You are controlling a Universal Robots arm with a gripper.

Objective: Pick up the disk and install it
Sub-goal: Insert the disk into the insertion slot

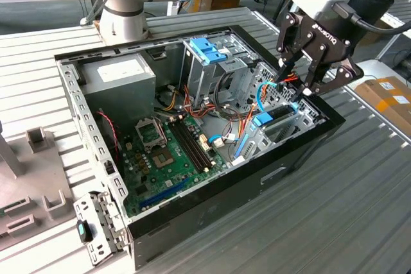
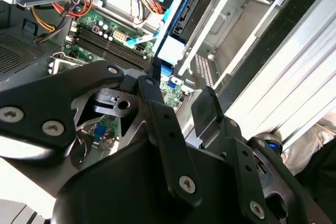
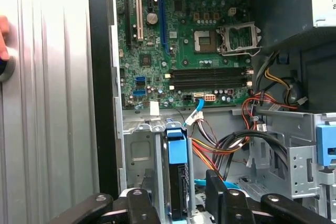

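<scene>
Spread claw hovers just above the disk, on edge inside the computer case; likely stiff, weighty, shock-sensitive, best gripped across its flat faces.

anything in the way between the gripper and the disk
A blue cable does, under one finger. In the first wrist view the open gripper hangs right over the disk, which stands on edge in a metal bay. A bundle of cables runs beside the disk, not across it.
</scene>
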